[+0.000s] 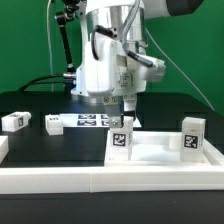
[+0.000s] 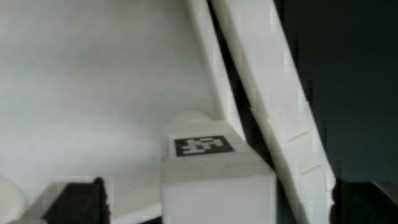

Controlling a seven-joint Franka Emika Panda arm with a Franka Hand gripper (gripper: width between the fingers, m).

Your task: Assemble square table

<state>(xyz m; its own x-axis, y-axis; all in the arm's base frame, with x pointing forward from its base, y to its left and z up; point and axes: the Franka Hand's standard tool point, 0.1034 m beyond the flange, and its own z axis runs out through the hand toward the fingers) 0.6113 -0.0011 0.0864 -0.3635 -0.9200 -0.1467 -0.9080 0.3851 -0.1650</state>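
The white square tabletop (image 1: 160, 152) lies at the exterior view's right, rim up. One tagged white leg (image 1: 121, 141) stands upright at its near-left corner and another leg (image 1: 192, 135) at its right corner. My gripper (image 1: 127, 108) hangs just above the first leg. In the wrist view that leg (image 2: 201, 146) stands between my dark fingers (image 2: 71, 200), beside the tabletop's rim (image 2: 258, 100). The gripper (image 2: 217, 203) is open, with a gap on each side of the leg. Two loose legs (image 1: 15, 121) (image 1: 52, 123) lie at the exterior view's left.
The marker board (image 1: 92, 121) lies flat behind the tabletop, under the arm. A long white border wall (image 1: 100, 181) runs along the front. Black cables hang behind the arm on the exterior view's left.
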